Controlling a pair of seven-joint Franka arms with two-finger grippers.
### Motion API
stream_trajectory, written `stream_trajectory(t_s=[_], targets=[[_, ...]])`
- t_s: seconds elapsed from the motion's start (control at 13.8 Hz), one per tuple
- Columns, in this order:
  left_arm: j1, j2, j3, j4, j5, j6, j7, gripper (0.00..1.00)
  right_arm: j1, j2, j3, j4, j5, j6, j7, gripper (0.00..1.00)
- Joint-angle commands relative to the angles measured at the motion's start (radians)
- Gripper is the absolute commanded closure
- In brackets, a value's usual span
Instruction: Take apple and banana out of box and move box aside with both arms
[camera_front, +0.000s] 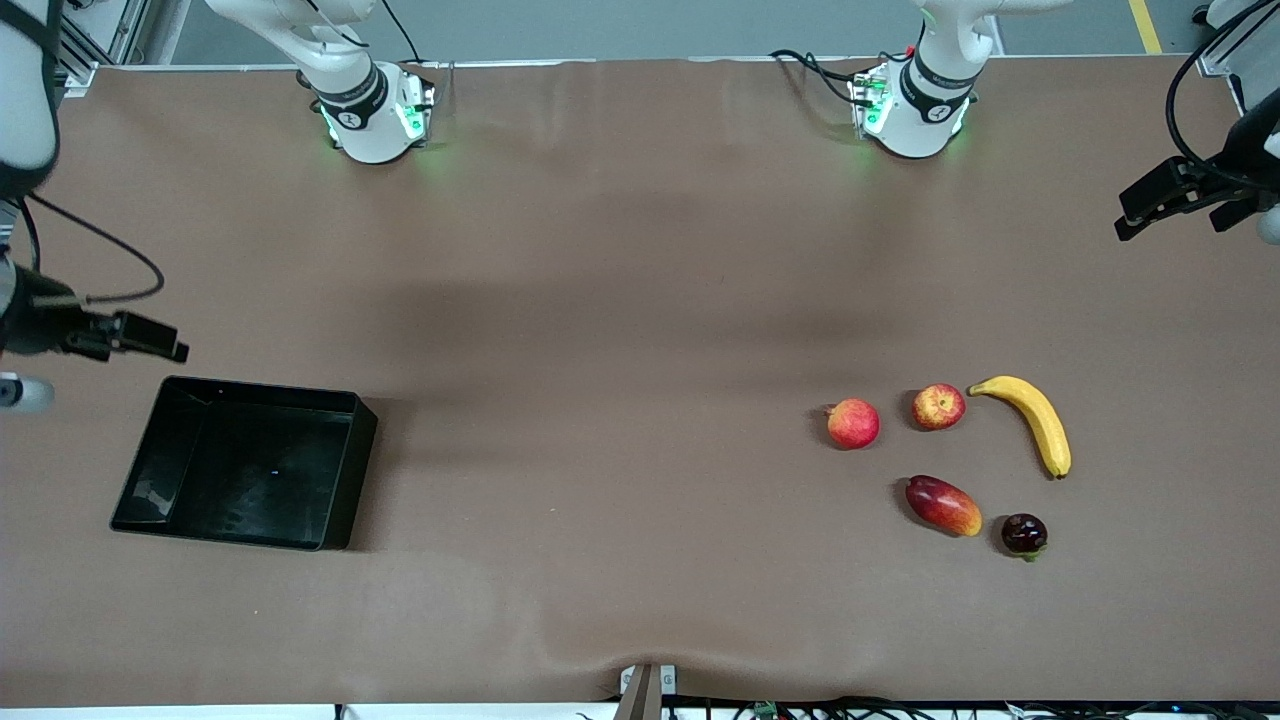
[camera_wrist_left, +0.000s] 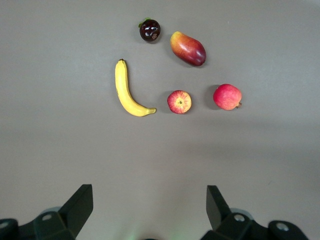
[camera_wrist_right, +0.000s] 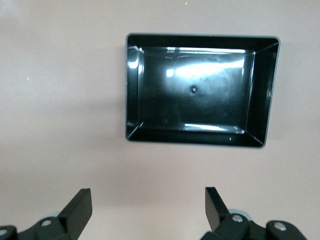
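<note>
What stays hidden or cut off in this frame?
- Front view: both arms run off the side edges; their bases and the left tool and right tool tips show.
- Wrist views: each tool's body is cut by the bottom edge.
- Box: its outer wall away from the front camera is unseen.
- Banana, apple: undersides hidden.

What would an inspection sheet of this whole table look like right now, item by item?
Surface: brown table cover, a slight ripple at the edge nearest the front camera.
Job's things: long curved yellow banana beside small round red apple with yellow blotches; shallow glossy black plastic tray, nothing in it, at the right arm's end.
Clutter: plain red round fruit, elongated red-orange fruit, small dark purple fruit.
Grippers: left gripper open above the fruit; right gripper open above the tray.
Cables: black cables at the left arm's base.
Surroundings: grey floor with a yellow stripe, metal frame parts.
</note>
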Motion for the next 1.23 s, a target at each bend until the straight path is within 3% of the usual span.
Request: stream_trajectory(t_s=[0.0,0.29,1.16], targets=[[-0.002,-0.059,0.007,-0.058,-0.019,0.019,0.011,0.00,0.029,-0.102,-0.003,-0.057,-0.005,-0.049,0.010,0.00],[-0.002,-0.096,0.007,-0.095,-0.019,0.021,0.009,0.00,0.051,-0.185,-0.003,-0.101,-0.005,-0.105,0.010,0.00],[-0.004,-0.042,0.008,-0.050,-0.005,0.019,-0.007,0.00,0.052,-0.187,-0.002,-0.072,-0.051,-0.161,0.116,0.00]])
